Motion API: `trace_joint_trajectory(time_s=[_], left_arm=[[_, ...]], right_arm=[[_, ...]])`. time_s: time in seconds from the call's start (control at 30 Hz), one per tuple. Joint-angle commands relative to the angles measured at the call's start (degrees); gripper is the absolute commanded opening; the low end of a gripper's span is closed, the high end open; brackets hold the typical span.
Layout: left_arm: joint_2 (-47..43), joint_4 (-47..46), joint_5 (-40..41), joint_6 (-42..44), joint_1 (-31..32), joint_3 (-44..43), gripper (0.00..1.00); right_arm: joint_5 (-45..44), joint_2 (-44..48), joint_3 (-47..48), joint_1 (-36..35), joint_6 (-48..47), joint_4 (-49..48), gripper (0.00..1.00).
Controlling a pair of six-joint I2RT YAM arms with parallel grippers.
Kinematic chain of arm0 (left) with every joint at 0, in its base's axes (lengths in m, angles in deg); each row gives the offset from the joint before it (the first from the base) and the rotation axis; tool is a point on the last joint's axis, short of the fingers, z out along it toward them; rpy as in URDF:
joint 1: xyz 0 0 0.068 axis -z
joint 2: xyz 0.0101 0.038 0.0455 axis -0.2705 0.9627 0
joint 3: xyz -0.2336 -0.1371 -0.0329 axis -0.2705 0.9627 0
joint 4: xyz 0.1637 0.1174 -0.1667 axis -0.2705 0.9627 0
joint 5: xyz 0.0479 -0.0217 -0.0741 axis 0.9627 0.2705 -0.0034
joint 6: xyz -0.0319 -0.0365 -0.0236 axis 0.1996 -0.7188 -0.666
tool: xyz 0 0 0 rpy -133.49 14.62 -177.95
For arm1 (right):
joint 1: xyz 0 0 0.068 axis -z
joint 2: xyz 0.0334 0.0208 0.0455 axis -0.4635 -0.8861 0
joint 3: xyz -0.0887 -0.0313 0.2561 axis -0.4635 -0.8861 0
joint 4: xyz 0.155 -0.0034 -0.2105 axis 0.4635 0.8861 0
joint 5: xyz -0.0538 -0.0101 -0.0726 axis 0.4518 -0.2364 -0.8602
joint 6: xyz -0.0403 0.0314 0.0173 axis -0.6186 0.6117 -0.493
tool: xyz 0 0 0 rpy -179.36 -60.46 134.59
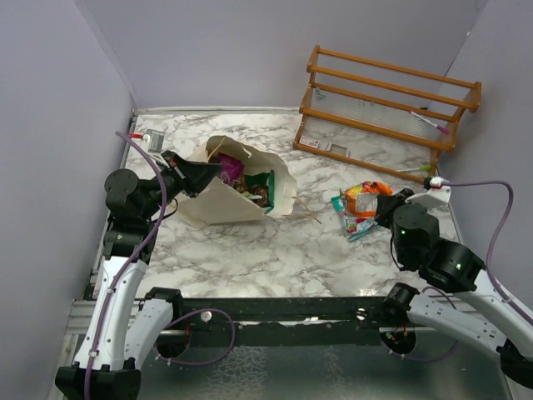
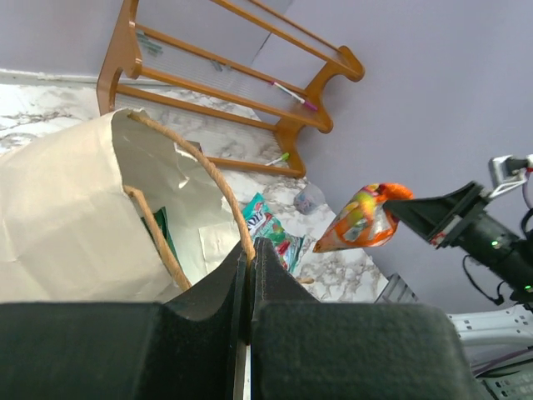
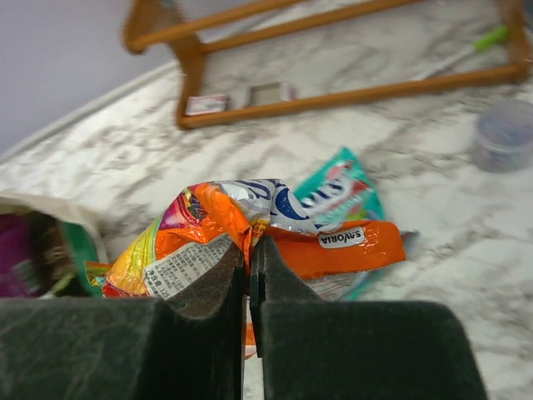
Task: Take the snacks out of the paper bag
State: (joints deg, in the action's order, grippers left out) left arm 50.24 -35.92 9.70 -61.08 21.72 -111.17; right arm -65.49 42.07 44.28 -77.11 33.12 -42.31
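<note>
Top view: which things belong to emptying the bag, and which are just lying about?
Job: paper bag, held by left pincer; magenta packet inside; orange packet in right pincer; teal packet on the table.
Lying about: wooden rack, plastic cup, pens.

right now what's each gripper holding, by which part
The paper bag, by a cord handle, in the left gripper; the orange packet, by its crumpled edge, in the right gripper.
</note>
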Motion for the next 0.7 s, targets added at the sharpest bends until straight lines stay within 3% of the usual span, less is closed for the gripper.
trace_joint_trajectory(time_s=[0.0,0.13,0.23,0.37,0.5,0.67], left_arm=[[-0.74,-0.02,-2.23,-0.49,0.22,-3.72,0.0],[-1.87,-2.36,-2.15,-2.62,0.22,-3.04,0.0],[-1.69,-2.08,-2.4,-3.02,0.21,-3.04,0.0],[-1.58,-0.69,-2.5,-2.77,0.21,-3.38,0.0],[-1.87,0.31,-1.98,-2.32,0.22,-3.43,0.0],[-1.55,1.07,-1.8,-2.03,0.17,-3.92,0.0]], right_arm=[[-14.57,-3.32,-1.95,-0.16,14.73,14.71,0.01],[-10.95,-5.64,-7.81,-0.16,17.26,10.77,0.08],[-8.77,-5.88,-12.94,-0.16,18.01,6.66,0.01],[-9.99,-5.0,-16.57,-0.16,18.01,3.0,0.01],[-13.31,-5.92,-18.0,-0.08,7.77,-6.89,0.01],[-13.38,-10.55,-16.33,0.62,2.04,-12.99,0.01]])
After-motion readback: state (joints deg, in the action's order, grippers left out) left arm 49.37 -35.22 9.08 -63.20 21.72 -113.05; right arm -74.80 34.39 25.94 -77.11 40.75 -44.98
